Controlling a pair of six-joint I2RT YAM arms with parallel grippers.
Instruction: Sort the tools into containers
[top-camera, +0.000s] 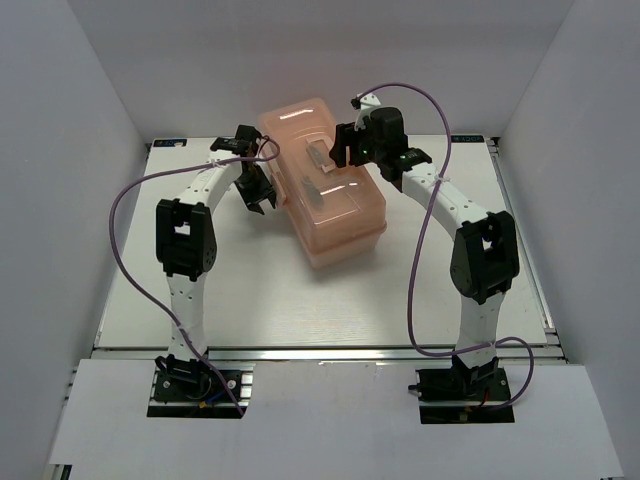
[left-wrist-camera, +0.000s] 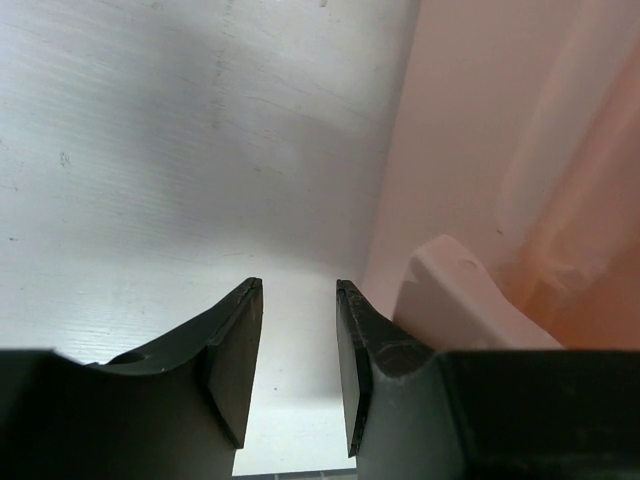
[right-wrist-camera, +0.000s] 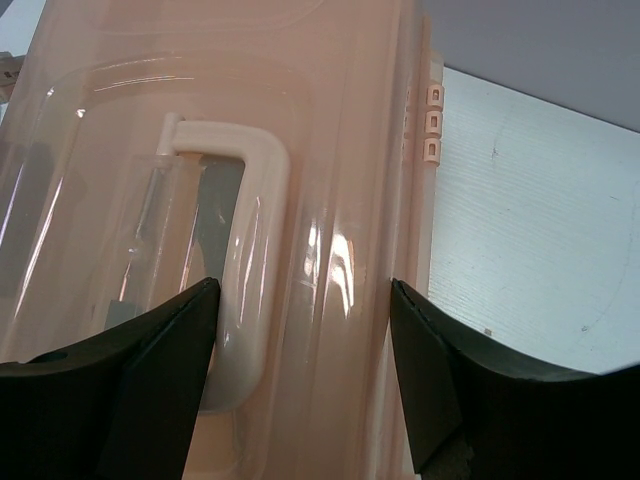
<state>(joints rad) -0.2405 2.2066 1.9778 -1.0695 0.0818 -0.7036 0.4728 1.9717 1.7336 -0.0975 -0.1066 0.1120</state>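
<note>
From above, we see the toolbox (top-camera: 322, 205) shut and lying mid-table, so we judge that opening it is the step in hand. Our left gripper (top-camera: 260, 198) reaches low at its left side, and our right gripper (top-camera: 343, 155) bends over the lid.

At the left wrist, our jaws stand apart and empty beside the pink wall and a pale tab (left-wrist-camera: 450, 300), perhaps the latch.

At the right wrist, our wide-open jaws straddle the lid just beside the handle (right-wrist-camera: 255, 200). Next we need a sure hold.
</note>
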